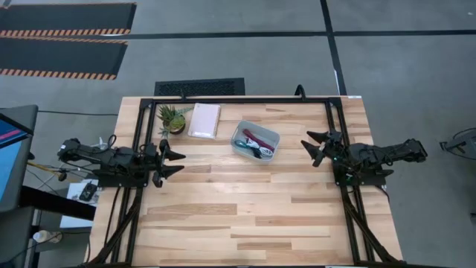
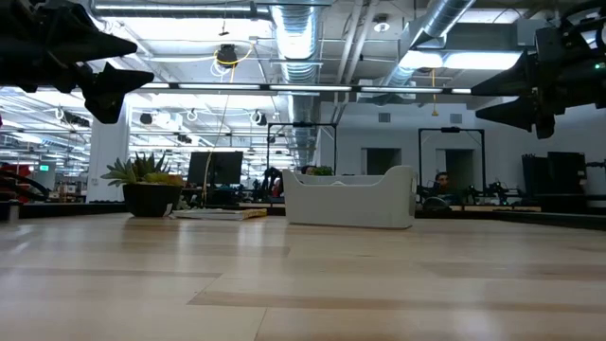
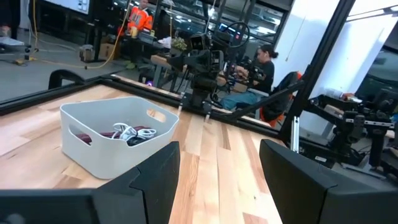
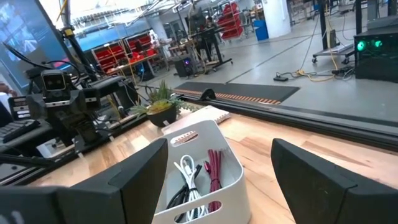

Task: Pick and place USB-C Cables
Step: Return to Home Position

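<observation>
1. Hovering over the left edge of the counter (image 1: pixel 245 212), left of centre in the high view, the left gripper (image 1: pixel 178 162) has its fingers spread wide and holds nothing.
2. The right gripper (image 1: pixel 310 149) is over the counter's right edge, right of centre in the high view. It is also wide open and empty, with its tips pointing in toward the bin (image 1: pixel 272 136).
3. In the low view both grippers are clear above the counter top, the left gripper (image 2: pixel 142 62) at upper left and the right gripper (image 2: pixel 478 101) at upper right.
4. The bin stands on the counter between the two grippers, just above centre in the high view and nearer the right one.
5. The USB-C cables (image 1: pixel 254 143) lie bundled inside the bin. The right wrist view shows a maroon-pink cable (image 4: pixel 214 169), a white cable (image 4: pixel 188 173) and a black cable (image 4: pixel 179 198). I can't pick out any other colours for sure.
6. The plant (image 1: pixel 172 117) and the notebook (image 1: pixel 204 120) are left of the bin, near the counter's top edge. The notebook is between the plant and the bin, and clear of the bin.
</observation>
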